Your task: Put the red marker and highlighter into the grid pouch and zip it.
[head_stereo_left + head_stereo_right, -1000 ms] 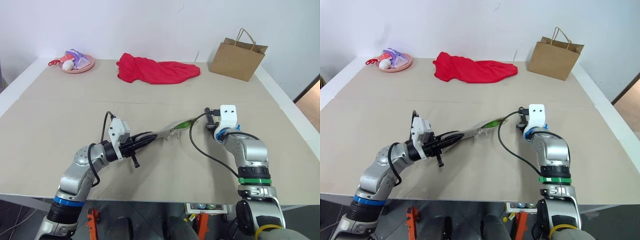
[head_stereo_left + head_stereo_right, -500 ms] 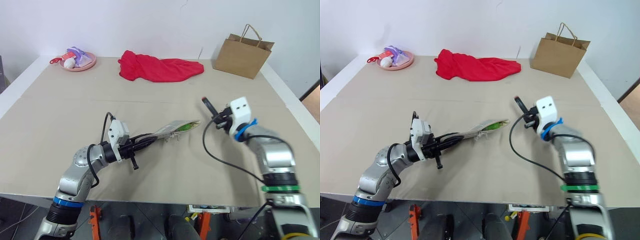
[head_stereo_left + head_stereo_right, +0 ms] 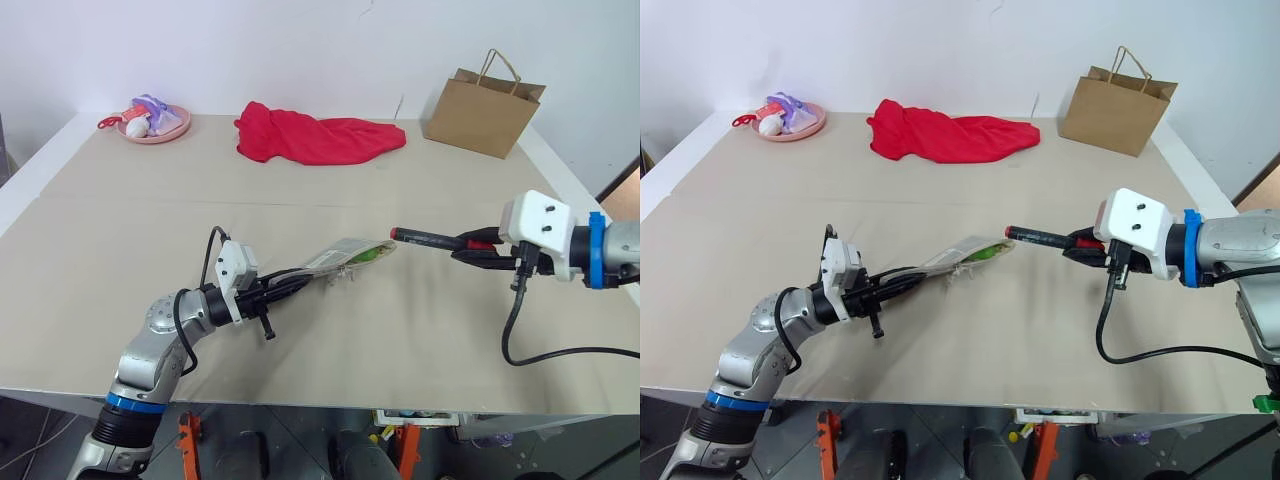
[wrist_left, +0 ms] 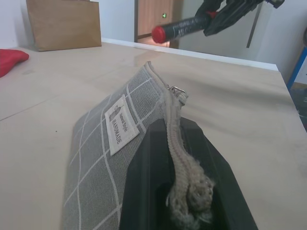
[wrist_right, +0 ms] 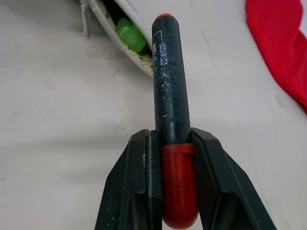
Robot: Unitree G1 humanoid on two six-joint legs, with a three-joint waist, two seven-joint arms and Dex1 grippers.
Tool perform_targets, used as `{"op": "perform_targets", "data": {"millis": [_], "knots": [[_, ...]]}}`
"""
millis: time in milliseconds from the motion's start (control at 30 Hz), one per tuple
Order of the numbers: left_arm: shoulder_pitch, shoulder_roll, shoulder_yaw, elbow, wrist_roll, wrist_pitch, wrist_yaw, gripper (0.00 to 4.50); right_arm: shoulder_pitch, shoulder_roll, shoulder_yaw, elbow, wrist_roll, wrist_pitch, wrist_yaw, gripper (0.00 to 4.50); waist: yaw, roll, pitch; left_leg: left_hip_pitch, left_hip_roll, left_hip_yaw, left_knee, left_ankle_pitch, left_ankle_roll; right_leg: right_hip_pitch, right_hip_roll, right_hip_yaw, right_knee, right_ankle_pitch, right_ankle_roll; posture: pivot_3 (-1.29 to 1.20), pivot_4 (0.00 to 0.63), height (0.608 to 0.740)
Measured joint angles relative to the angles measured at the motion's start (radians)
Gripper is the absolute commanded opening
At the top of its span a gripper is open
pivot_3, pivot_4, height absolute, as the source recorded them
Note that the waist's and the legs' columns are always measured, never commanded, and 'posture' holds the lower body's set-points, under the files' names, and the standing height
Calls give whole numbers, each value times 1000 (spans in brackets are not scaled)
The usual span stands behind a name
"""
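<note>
Grid pouch [image 4: 103, 158] carries a white label [image 4: 122, 124] with the print "HANDMADE".

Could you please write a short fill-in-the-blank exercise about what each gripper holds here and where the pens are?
1. The right gripper is shut on the ____.
2. The left gripper pinches the zipper edge of the ____.
3. The pen already lying in the pouch's open mouth is the ____.
4. The brown paper bag stands at the table's far ____ corner.

Missing words: red marker; grid pouch; highlighter; right.
</note>
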Motion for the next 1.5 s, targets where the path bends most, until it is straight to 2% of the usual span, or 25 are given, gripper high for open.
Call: {"op": "perform_targets", "data": {"millis": [333,733,1133,1500], "knots": [[-4,0,-1,0,0,1,-9,0,26,6,60,-12,-49,-37,2,564,2,0,0,-1,-1,0,-1,0,0,0,-1,0,0,-1,0,0,150,740],[-31,0,-1,1,0,25,-8,0,-83,54,161,18,-104,-78,20,564,2,0,0,-1,-2,0,0,0,0,0,-1,0,0,-1,0,0,150,740],[-35,0,-1,-1,0,42,7,0,-93,45,152,75,-104,-105,74,564,3,0,0,-1,-2,0,0,0,0,0,-3,0,0,0,-1,0,150,740],[-35,3,-1,-2,0,45,7,0,-166,50,122,89,-56,-89,89,564,2,0,0,-1,-2,0,0,0,0,0,-3,0,0,0,-2,0,150,740]]}}
